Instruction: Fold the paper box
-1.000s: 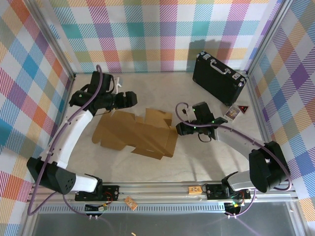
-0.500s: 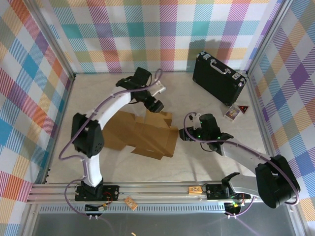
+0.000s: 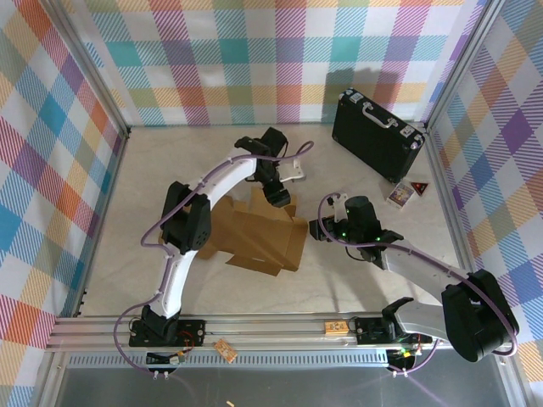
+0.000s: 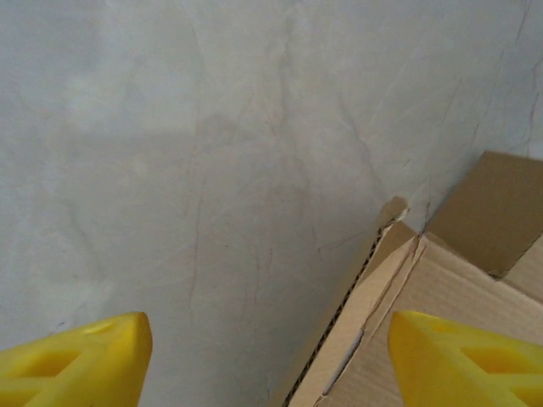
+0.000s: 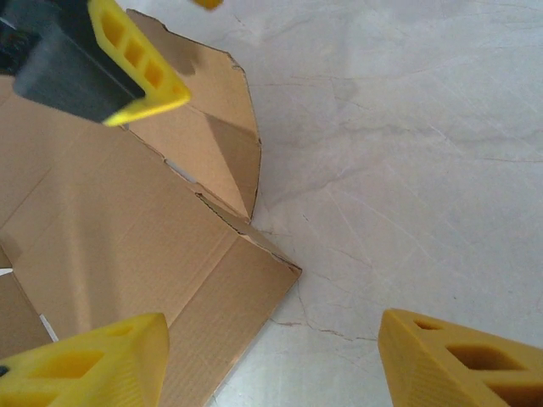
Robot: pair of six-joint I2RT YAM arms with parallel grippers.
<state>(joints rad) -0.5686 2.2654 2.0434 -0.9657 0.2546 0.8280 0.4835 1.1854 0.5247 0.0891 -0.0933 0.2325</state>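
The paper box (image 3: pixel 246 233) lies unfolded on the table as a flat brown cardboard sheet, with one flap at its far right corner slightly raised. My left gripper (image 3: pixel 279 197) hovers over that far right flap. In the left wrist view the left gripper (image 4: pixel 267 365) is open, the flap's edge (image 4: pixel 382 271) running between its yellow fingers (image 4: pixel 85 365). My right gripper (image 3: pixel 316 229) sits just off the sheet's right edge. The right gripper (image 5: pixel 271 365) is open in its wrist view, astride the corner of the paper box (image 5: pixel 127 229), holding nothing.
A black hard case (image 3: pixel 377 134) with silver trim leans at the back right. Two small cards (image 3: pixel 400 193) lie on the table in front of it. Checked walls enclose the table on three sides. Bare table surface (image 5: pixel 407 170) lies right of the sheet.
My left arm has swung from the far left across to the sheet's far right flap. The right gripper has backed slightly to the right, off the sheet's edge.
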